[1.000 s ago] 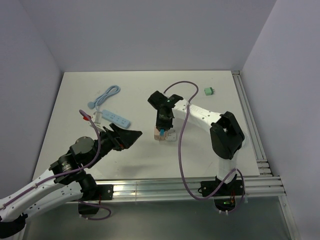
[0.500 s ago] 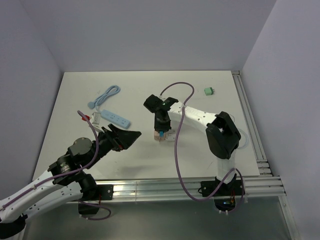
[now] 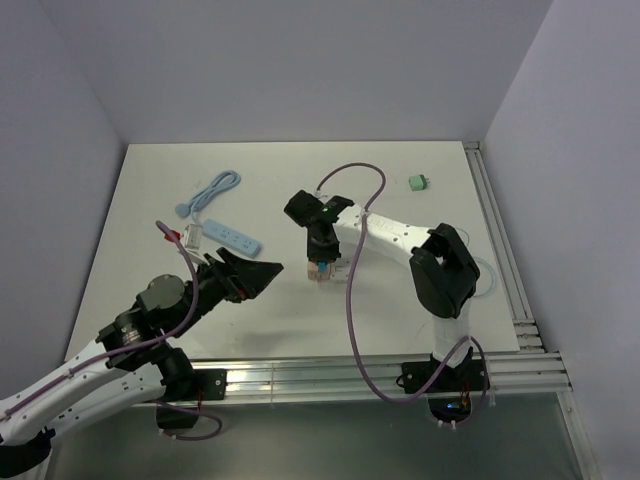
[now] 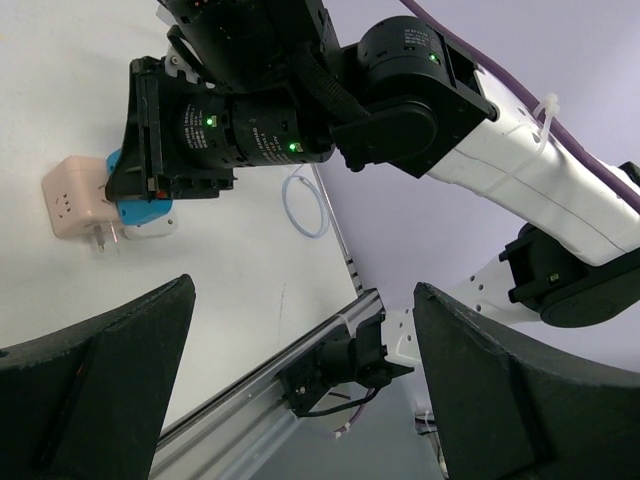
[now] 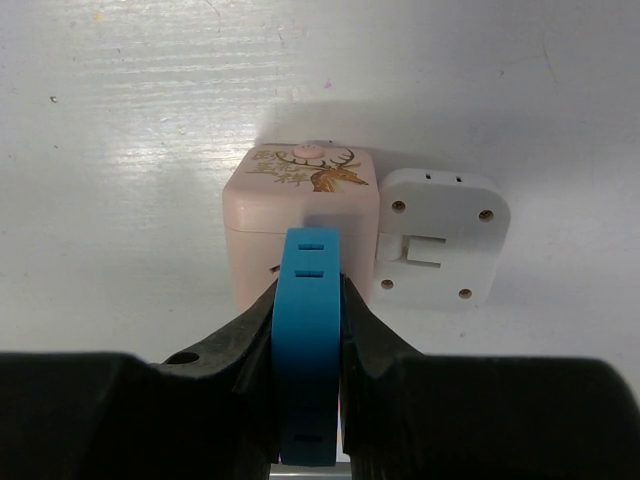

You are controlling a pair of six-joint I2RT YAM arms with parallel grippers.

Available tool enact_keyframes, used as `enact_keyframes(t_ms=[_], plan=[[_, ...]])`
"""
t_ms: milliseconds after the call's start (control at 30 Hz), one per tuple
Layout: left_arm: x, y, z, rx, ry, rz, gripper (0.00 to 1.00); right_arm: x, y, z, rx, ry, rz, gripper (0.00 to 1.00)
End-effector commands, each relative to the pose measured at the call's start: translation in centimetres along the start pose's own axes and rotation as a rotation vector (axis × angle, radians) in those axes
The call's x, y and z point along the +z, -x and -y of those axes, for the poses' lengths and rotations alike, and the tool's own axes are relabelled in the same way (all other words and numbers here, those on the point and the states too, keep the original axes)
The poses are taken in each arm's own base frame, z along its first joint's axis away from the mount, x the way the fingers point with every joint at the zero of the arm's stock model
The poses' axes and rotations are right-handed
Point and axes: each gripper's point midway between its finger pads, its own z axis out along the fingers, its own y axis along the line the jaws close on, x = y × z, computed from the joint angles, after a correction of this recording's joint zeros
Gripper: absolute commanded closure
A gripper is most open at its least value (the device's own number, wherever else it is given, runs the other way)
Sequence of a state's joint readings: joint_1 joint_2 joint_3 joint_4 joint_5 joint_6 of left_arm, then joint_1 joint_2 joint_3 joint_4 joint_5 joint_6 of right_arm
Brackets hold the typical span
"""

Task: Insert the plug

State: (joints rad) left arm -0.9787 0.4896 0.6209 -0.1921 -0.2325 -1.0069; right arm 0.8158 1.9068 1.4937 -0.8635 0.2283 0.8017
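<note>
My right gripper [image 5: 306, 290] is shut on a blue plug [image 5: 306, 340], gripping it by its two flat sides. The plug's front end sits against the top of a pink cube socket [image 5: 300, 200] with a deer picture on its back side. In the top view the right gripper [image 3: 322, 260] points down at the pink cube [image 3: 320, 277] in the middle of the table. The left wrist view shows the blue plug [image 4: 140, 212] against the top of the pink cube [image 4: 75, 195]. My left gripper [image 3: 272, 275] hovers open and holds nothing, left of the cube.
A white adapter [image 5: 435, 235] lies against the cube's right side. A light blue power strip [image 3: 228, 237] and a coiled blue cable [image 3: 210, 190] lie at the back left. A green connector [image 3: 418, 182] sits back right. Aluminium rails [image 3: 500, 250] run along the right and front edges.
The right wrist has shifted slightly to the left above the cube, with the blue plug still in its grip. The left arm has barely moved.
</note>
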Motion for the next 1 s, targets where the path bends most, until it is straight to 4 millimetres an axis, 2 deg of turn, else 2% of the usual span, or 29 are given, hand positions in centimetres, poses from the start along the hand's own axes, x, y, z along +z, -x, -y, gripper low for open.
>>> enact_keyframes(t_ms=[0, 167, 200, 333, 400, 600, 700, 833, 867, 900, 967], plan=[[0.2, 0.1, 0.7, 0.013, -0.025, -0.001, 0.05, 1.9, -1.2, 1.6, -0.074, -0.103, -0.039, 0.98], [0.2, 0.1, 0.3, 0.011, -0.004, -0.004, 0.05, -0.4, 0.6, 0.7, -0.084, -0.051, 0.013, 0.77], [0.1, 0.2, 0.2, 0.011, 0.005, -0.001, 0.05, -0.7, 0.8, 0.7, -0.086, -0.048, 0.018, 0.7], [0.0, 0.2, -0.5, 0.008, 0.038, 0.003, 0.04, -1.7, 1.3, 0.4, -0.084, -0.007, 0.044, 0.52], [0.1, 0.1, -0.7, 0.004, 0.047, 0.001, 0.04, -2.3, 1.5, 0.3, -0.088, 0.015, 0.053, 0.47], [0.4, -0.8, -1.8, -0.021, 0.086, -0.021, 0.05, -3.6, 1.6, 0.1, -0.122, 0.081, 0.085, 0.42], [0.6, -1.1, -2.2, -0.027, 0.108, -0.031, 0.05, -5.0, 2.2, -0.1, -0.127, 0.125, 0.125, 0.38], [0.5, -1.0, -2.6, -0.027, 0.144, -0.031, 0.04, -8.0, 3.6, -0.2, -0.116, 0.186, 0.204, 0.32], [0.4, -1.0, -3.1, -0.021, 0.165, -0.032, 0.04, -8.5, 3.9, -0.1, -0.115, 0.192, 0.221, 0.27], [0.3, -0.7, -2.9, -0.02, 0.167, -0.027, 0.04, -9.6, 4.4, -0.1, -0.108, 0.219, 0.254, 0.27], [0.1, -0.5, -3.0, -0.022, 0.183, -0.022, 0.04, -10.7, 4.9, 0.1, -0.109, 0.242, 0.287, 0.26]])
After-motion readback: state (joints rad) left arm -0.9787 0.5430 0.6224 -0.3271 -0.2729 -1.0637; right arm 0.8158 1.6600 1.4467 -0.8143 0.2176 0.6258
